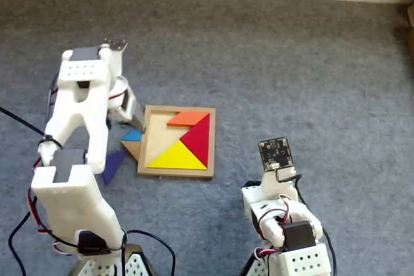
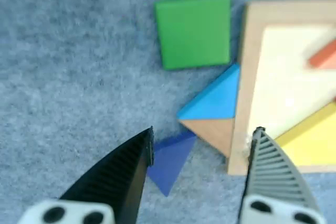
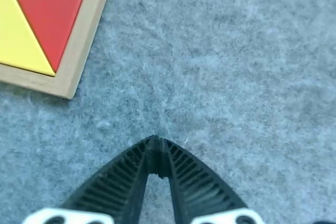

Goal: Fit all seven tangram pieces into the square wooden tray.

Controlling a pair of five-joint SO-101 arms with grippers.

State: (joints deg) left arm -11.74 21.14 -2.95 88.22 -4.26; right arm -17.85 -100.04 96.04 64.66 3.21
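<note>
The square wooden tray [image 1: 145, 150] lies mid-table and holds a yellow triangle [image 1: 173, 157], a red triangle [image 1: 199, 139] and an orange piece [image 1: 187, 119]. Just outside its left wall lie a light blue triangle [image 2: 214, 99], a tan triangle [image 2: 211, 132], a dark blue piece [image 2: 170, 158] and a green square [image 2: 195, 30]. My left gripper [image 2: 202, 140] hangs open above the tan and dark blue pieces, one finger over the tray's wall. My right gripper [image 3: 156, 152] is shut and empty over bare carpet, right of the tray's corner [image 3: 68, 85].
Grey carpet [image 1: 304, 63] covers the table all around. The left arm [image 1: 81, 108] stands over the loose pieces beside the tray. The right arm's base [image 1: 284, 231] sits at the front right, apart from the tray.
</note>
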